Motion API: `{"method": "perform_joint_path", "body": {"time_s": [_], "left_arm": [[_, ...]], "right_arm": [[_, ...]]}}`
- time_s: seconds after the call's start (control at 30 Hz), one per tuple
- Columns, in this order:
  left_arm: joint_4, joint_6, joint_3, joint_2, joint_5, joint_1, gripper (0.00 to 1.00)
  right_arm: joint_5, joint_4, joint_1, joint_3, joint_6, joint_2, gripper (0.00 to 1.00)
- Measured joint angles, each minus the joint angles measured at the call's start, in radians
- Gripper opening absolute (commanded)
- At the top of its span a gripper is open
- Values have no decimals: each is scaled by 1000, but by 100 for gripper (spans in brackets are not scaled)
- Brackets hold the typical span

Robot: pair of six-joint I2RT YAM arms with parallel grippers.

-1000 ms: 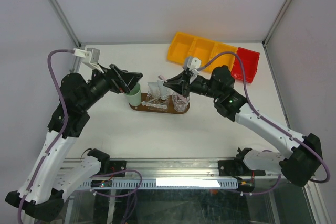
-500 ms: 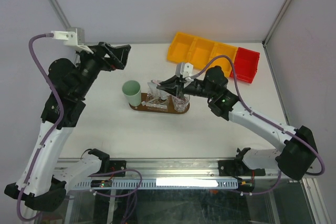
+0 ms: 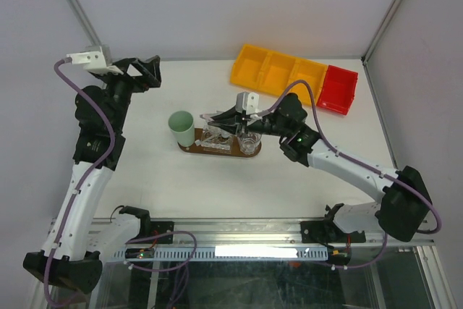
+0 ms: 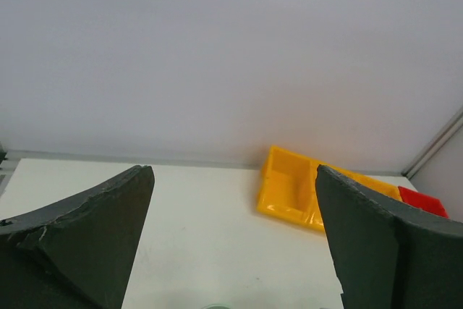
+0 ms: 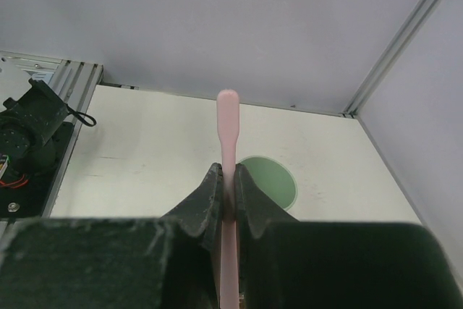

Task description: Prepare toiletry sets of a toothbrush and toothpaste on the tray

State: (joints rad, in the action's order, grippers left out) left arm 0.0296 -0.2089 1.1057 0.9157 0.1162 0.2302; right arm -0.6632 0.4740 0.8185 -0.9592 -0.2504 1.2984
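Step in hand, as I read it: placing a brush for one set. The right gripper (image 5: 227,182) was clamped on a slim pale pinkish-lilac plastic toothbrush (image 5: 227,124). The smooth, straight handle with its rounded end stuck out level past the fingertips. In the top view that gripper hung over the flat dark-brown oval wooden tray (image 3: 195,149), above the clear glasses (image 3: 249,144) standing on it. The brush pointed toward the mint-green round cup (image 3: 181,127) at the tray's left end; I couldn't tell whether the cup stood on the board or just beside it. The glasses' contents were hidden by the arm, so I couldn't count the tubes. The left gripper (image 4: 231,244) was raised well clear of the tray, with its matte black wedge fingers (image 4: 94,229) wide apart and empty, facing the glossy yellow divided plastic bin (image 4: 293,186) and the small red bin (image 3: 338,92). Next move, my guess: tip the brush nearer vertical, line it up over a glass mouth, lower it and release. The handle is thin and slick, so it could pivot in the pinch. The glass is light and rigid, so a rim strike could tip it.
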Motion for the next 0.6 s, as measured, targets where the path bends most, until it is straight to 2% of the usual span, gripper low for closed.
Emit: {"method": "perform_joint_path", "body": {"time_s": [0.2,0.6], "left_arm": [[-23,-21,-42,-19,-52,-69,99],[-68,-23,-55,-32,-121,-76,99]], "right_arm": [[0,69,5,18,-2,31,0],[-41,299,19,41,66,176,0]]}}
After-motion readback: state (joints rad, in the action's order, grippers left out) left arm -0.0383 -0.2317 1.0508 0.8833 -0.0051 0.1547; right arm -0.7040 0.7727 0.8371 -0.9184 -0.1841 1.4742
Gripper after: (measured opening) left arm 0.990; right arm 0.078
